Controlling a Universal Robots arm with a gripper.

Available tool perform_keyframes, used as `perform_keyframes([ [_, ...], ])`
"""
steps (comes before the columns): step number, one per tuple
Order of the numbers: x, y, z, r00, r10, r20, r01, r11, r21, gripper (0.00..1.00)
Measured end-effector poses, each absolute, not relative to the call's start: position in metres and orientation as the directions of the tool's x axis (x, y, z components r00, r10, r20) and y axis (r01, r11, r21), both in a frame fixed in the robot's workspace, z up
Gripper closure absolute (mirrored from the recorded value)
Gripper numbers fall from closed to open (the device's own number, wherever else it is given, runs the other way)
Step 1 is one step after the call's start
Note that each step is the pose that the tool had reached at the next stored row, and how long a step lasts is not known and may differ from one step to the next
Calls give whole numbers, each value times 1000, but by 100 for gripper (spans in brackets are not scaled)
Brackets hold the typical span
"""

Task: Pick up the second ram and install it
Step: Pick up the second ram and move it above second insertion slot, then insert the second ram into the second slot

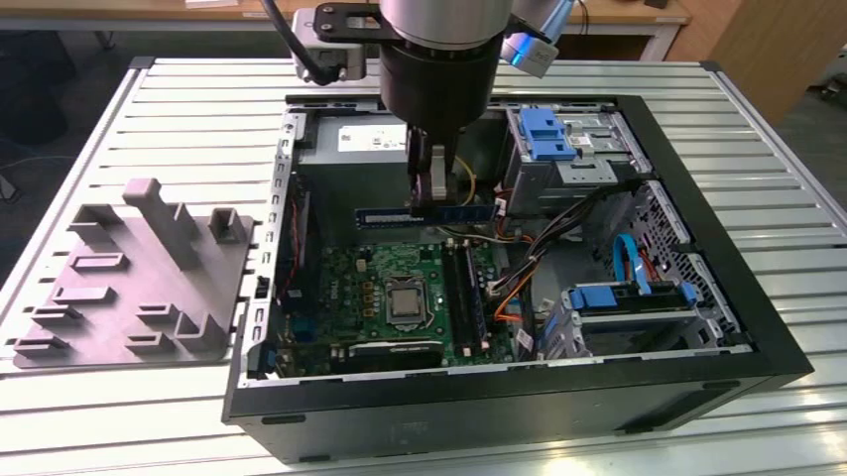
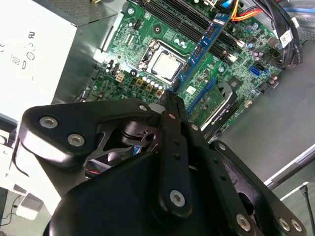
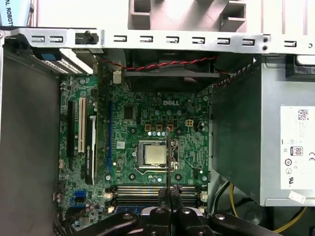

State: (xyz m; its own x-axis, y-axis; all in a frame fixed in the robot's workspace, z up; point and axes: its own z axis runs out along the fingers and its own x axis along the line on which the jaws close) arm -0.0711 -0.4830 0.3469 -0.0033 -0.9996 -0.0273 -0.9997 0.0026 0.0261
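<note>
Starting well off to the exterior view's left of the square silver processor (image 1: pixel 401 300), outside the tower altogether, there's a grey moulded plastic fixture block (image 1: pixel 133 278) with upright posts and little pockets. It sits on the slatted metal counter (image 1: pixel 198 109). Next comes the big black open-sided computer case (image 1: pixel 530 407) lying flat on the counter. The green motherboard (image 1: pixel 347 283) is on its floor, with the processor roughly mid-board. Farther from the camera than the processor, against the case's far wall, is the grey metal power-supply box (image 1: pixel 347 147). The arm's black pincer (image 1: pixel 426 196) comes straight down in front of that box and is clamped on the second ram (image 1: pixel 384 215), a long thin flat green-blue memory strip, gripped about mid-length along its upper edge. The strip hangs level and on edge, up in the air, and the exterior view places it between the processor and the power-supply box. In the first wrist view the second ram (image 3: pixel 168 162) is edge-on, a thin dark line running out from the pincer (image 3: pixel 169 199) and crossing the processor (image 3: pixel 153 154). In the second wrist view the strip (image 2: pixel 202 51) sticks out from the pincer (image 2: pixel 170 98) and passes just beside the processor (image 2: pixel 165 61). Just to the exterior view's right of the processor sit the long black plastic memory slots (image 1: pixel 459 288). Further right there's a tangle of black and orange cables (image 1: pixel 530 273), then a blue plastic drive caddy (image 1: pixel 544 134) in the far corner.
</note>
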Motion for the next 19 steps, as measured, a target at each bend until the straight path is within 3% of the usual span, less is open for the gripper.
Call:
perform_keyframes([
  [14, -71, -483, 347, -3, -1000, -27, -1000, 2, 26, 88],
  [19, -71, -483, 346, -48, -998, -27, -999, 47, 26, 88],
])
